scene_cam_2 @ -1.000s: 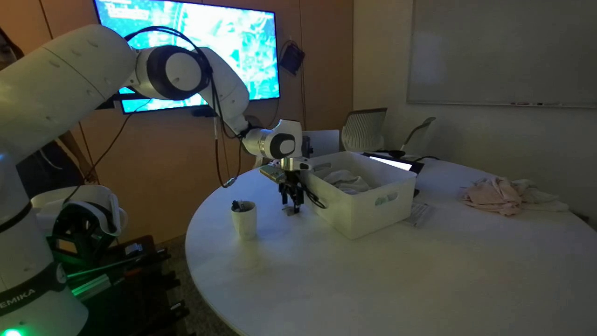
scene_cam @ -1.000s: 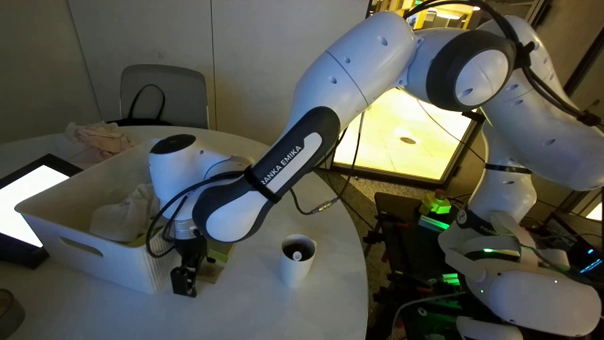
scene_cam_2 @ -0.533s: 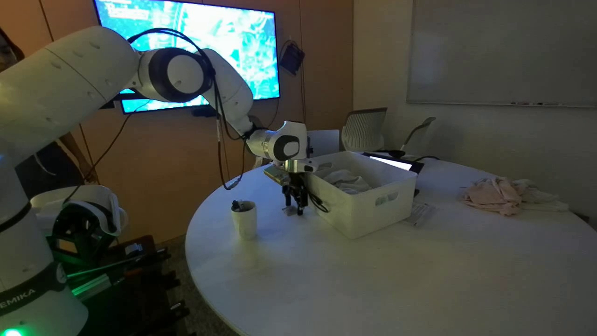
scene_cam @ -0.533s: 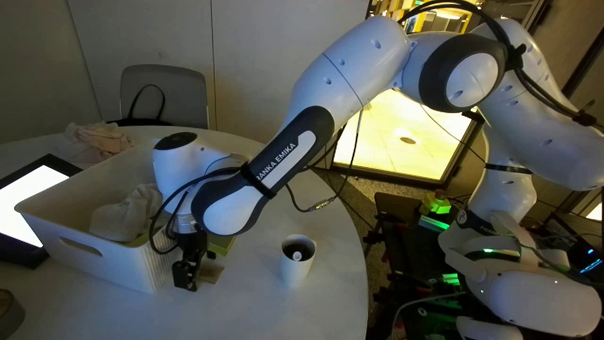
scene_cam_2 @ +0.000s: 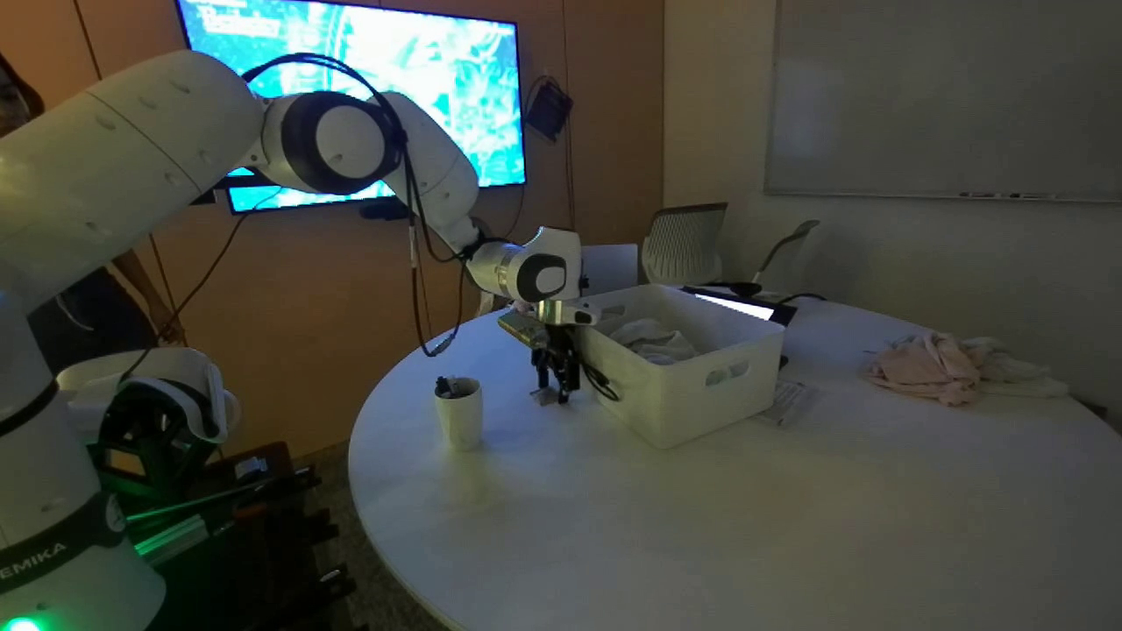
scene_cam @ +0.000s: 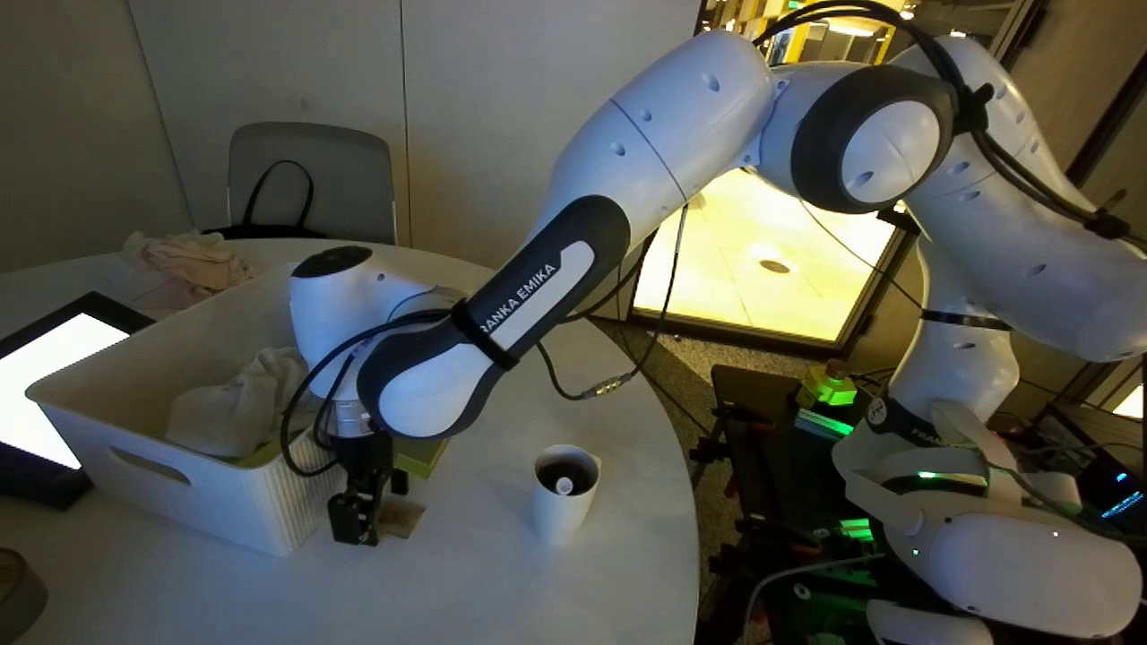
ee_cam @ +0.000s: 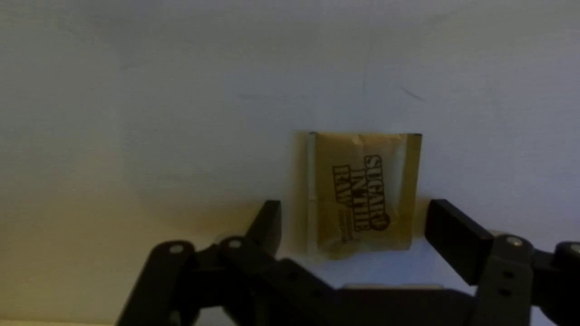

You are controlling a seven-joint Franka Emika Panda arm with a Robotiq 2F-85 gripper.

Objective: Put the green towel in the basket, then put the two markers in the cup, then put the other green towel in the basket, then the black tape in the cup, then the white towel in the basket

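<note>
My gripper (ee_cam: pixel 354 224) is open and empty, pointing down low over the table; it shows beside the basket in both exterior views (scene_cam: pixel 376 507) (scene_cam_2: pixel 554 391). A brown sugar packet (ee_cam: pixel 364 194) lies flat on the table between and beyond the fingertips, apart from both; it also shows in both exterior views (scene_cam: pixel 401 518) (scene_cam_2: pixel 545 397). The white basket (scene_cam: pixel 224 511) (scene_cam_2: pixel 666 405) holds a whitish cloth (scene_cam: pixel 237 408) (scene_cam_2: pixel 653 340). The white cup (scene_cam: pixel 563 520) (scene_cam_2: pixel 460 422) stands upright with small dark and white items inside. No green towel is clearly visible.
A grey-brown roll (scene_cam: pixel 20 596) lies at the table's edge. Pink and white cloths (scene_cam: pixel 197 266) (scene_cam_2: pixel 929 368) lie beyond the basket. A lit tablet (scene_cam: pixel 49 385) (scene_cam_2: pixel 745 305) stands beside the basket. The basket wall is close to my gripper.
My gripper has shifted slightly and stays open. The packet, cup, basket and cloths look unmoved.
</note>
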